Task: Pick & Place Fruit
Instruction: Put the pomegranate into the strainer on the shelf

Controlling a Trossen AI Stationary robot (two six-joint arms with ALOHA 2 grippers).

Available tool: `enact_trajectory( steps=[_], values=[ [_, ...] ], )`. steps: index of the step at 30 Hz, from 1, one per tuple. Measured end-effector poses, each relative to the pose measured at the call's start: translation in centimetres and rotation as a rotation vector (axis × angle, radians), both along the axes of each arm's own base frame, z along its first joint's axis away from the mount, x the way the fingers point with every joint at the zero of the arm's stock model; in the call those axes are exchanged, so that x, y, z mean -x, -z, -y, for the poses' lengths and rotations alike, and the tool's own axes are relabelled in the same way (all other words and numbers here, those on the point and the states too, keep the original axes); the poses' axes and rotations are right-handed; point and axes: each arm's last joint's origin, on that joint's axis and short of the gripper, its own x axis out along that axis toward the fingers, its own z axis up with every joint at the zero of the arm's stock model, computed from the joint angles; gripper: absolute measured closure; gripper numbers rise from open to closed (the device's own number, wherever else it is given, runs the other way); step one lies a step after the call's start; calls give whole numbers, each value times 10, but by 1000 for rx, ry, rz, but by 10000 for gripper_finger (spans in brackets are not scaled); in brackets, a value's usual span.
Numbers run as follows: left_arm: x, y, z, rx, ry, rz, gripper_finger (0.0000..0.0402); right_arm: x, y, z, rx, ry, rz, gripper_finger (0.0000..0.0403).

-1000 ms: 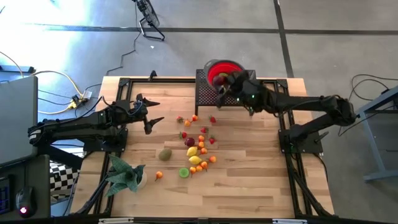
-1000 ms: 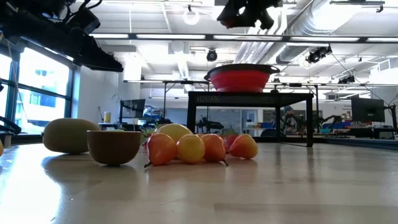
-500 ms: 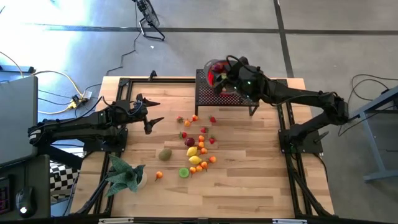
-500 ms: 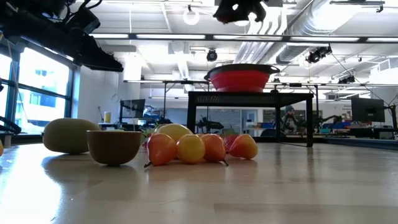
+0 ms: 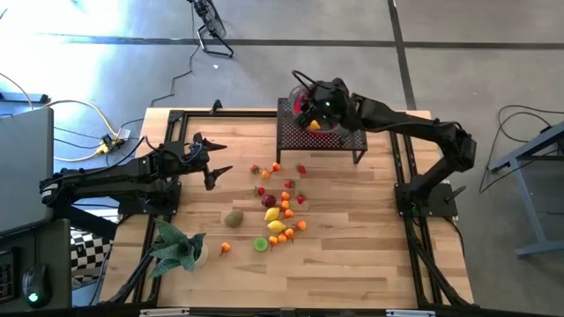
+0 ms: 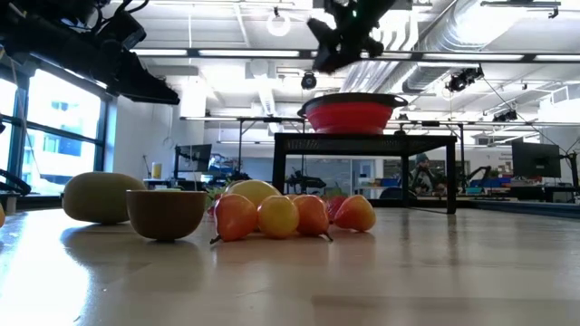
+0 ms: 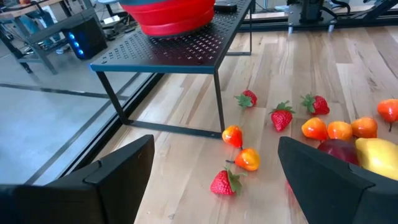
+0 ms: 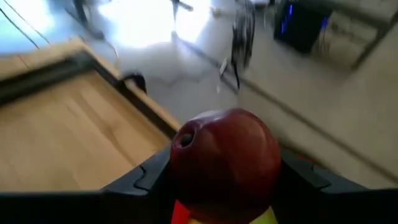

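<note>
The right gripper (image 5: 310,107) hangs over the round red bowl with a grey rim (image 6: 352,112) on the black perforated metal stand (image 7: 186,51), its fingers clamped on a dark-red toy plum (image 8: 224,163). The left gripper (image 5: 214,161), fingers spread and empty, waits above the wooden table (image 5: 352,255) left of the scattered small toy fruits (image 5: 280,207), which lie mid-table.

A dark-red plum (image 8: 225,163) sits clamped between the right gripper (image 8: 217,180) fingers (image 8: 146,177) (wooden tabletop (image 8: 56,143) and floor blurred behind).
</note>
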Motion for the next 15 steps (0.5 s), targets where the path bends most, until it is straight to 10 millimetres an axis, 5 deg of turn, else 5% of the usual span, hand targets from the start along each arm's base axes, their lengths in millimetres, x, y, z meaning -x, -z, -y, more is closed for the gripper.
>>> enact_trajectory(
  steps=[15],
  values=[
    [0, 0, 0, 0, 4, -1, 64, 18, 34, 30, -199, 110, -192, 211]
  ],
)
